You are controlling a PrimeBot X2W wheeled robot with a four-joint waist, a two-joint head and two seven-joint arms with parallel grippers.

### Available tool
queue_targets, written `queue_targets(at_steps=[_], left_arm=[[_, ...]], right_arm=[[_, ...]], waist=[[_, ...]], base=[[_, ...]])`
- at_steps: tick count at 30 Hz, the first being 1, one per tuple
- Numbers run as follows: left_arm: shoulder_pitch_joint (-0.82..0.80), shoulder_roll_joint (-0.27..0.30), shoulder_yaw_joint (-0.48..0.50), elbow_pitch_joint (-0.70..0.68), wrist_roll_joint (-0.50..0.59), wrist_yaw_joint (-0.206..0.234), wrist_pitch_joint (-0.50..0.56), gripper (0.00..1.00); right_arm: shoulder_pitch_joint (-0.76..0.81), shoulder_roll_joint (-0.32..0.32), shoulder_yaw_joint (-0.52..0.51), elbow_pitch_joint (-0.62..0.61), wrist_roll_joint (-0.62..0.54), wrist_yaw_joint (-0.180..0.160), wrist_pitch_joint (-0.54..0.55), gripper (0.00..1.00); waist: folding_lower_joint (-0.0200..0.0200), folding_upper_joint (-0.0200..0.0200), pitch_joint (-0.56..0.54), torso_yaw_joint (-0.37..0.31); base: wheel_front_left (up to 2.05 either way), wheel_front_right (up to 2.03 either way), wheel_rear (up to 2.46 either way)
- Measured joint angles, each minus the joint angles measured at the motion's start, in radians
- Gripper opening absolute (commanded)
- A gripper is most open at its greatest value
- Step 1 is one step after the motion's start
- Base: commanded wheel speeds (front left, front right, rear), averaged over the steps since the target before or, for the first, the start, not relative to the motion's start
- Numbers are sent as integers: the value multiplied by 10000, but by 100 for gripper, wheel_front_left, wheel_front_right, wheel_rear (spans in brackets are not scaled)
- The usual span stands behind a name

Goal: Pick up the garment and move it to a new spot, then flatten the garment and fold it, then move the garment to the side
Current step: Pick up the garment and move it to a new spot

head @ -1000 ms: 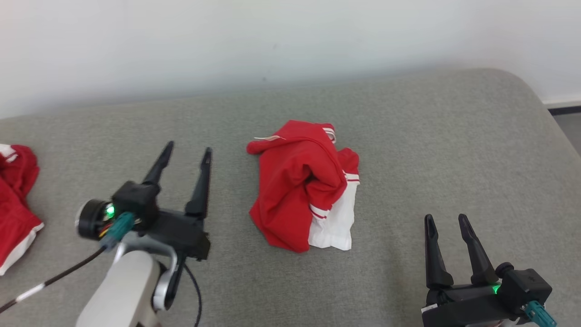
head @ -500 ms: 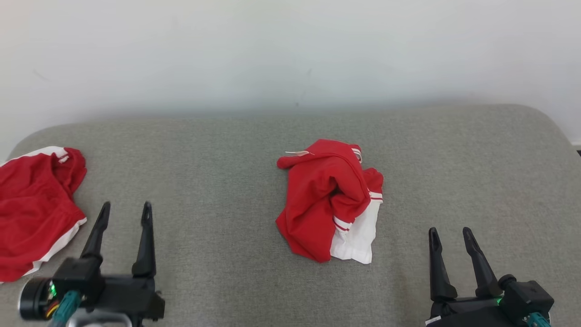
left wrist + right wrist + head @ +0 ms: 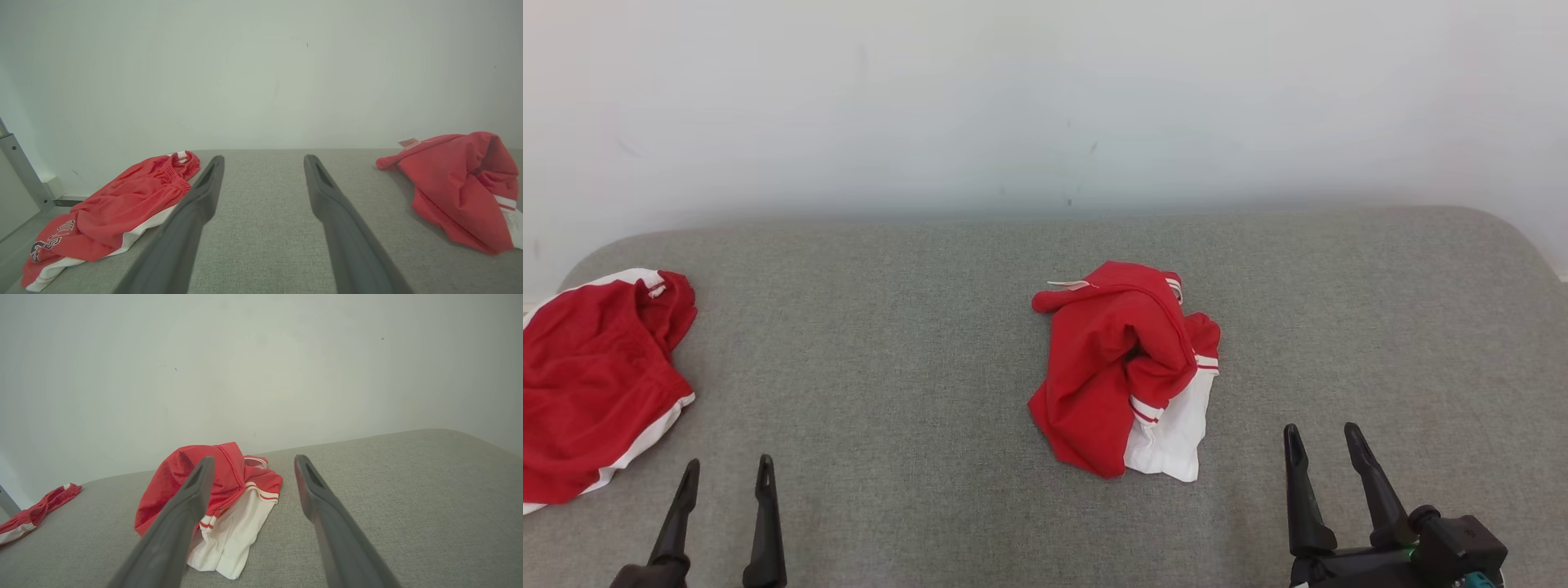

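Note:
The garment [image 3: 1119, 367] lies crumpled in a heap at the middle of the grey padded surface [image 3: 890, 343], red with white panels and striped trim. It also shows at the right of the left wrist view [image 3: 453, 188] and behind the left finger in the right wrist view [image 3: 233, 473]. My left gripper [image 3: 729, 463] is open at the lower left, well to the left of the heap, with nothing between its fingers [image 3: 264, 159]. At the lower right my right gripper [image 3: 1321, 429] stands open and empty [image 3: 254, 458], a short way right of and nearer than the heap.
A second red garment [image 3: 588, 384] with white trim lies spread at the surface's left end [image 3: 122, 200], also seen far left in the right wrist view [image 3: 45, 502]. A pale wall [image 3: 1045, 98] runs behind the surface. The surface's right corner is rounded.
The head camera has tilted and turned, bringing the left end into view. My left arm has drawn back toward the near edge. The crumpled garment lies where it was.

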Motion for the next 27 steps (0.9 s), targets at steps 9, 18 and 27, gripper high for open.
queue_targets(at_steps=[9, 18, 27], left_arm=[[446, -583, 656, -42, 600, -418, 0, 100], [579, -788, 865, 157, 1081, -754, 0, 100], [615, -867, 813, 217, 1383, -941, 0, 100]], right_arm=[[135, 0, -77, 167, -61, 0, 0, 100], [253, 0, -50, 414, -56, 0, 0, 100], [270, 2, -71, 516, -42, 0, 0, 100]], waist=[[0, 0, -51, 43], [0, 1, -103, 45], [0, 1, -89, 17]], base=[[0, 0, 0], [0, 0, 0], [0, 0, 0]])
